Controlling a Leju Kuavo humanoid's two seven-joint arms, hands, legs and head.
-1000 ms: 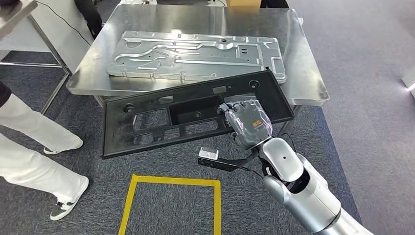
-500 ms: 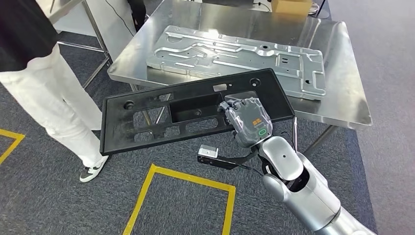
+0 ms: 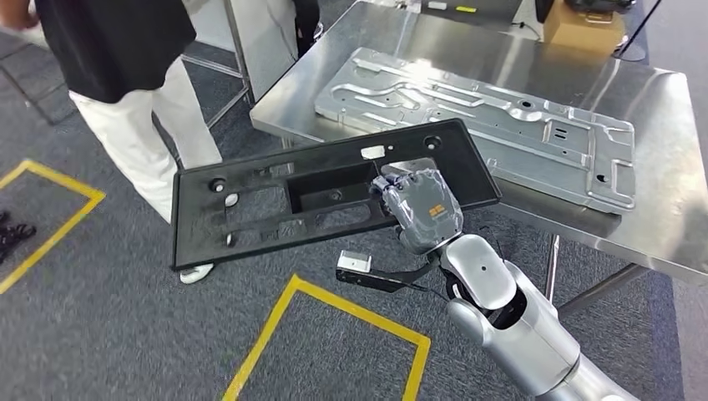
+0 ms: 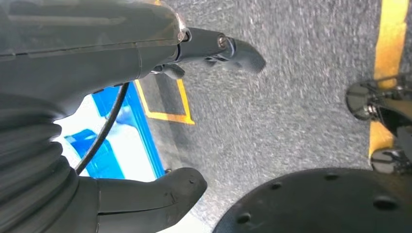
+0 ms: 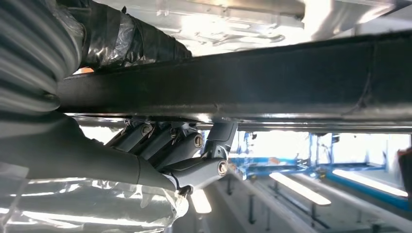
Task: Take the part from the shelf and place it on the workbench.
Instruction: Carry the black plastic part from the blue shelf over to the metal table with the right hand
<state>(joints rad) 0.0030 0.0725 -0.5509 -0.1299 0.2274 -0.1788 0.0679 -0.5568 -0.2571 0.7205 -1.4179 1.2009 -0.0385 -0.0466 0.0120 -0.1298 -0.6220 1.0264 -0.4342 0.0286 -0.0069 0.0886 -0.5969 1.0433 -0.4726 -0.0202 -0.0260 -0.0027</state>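
One black panel [image 3: 326, 192] gripped by right hand [image 3: 422, 209], long axis left-right, right end over bench [image 3: 668, 234] near edge; left hand [image 4: 145, 121] spread, holding nothing.

view has swung left; workbench [image 3: 534, 58] now sits right, person [image 3: 125, 75] nearer.

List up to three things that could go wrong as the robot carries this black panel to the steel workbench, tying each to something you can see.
1. The right hand grips the long black panel alone near one end, so the free end may sag or twist loose.
2. The metal plate already covers much of the workbench, so the panel could strike or land on it.
3. A person stands near the panel's far end and could be hit.
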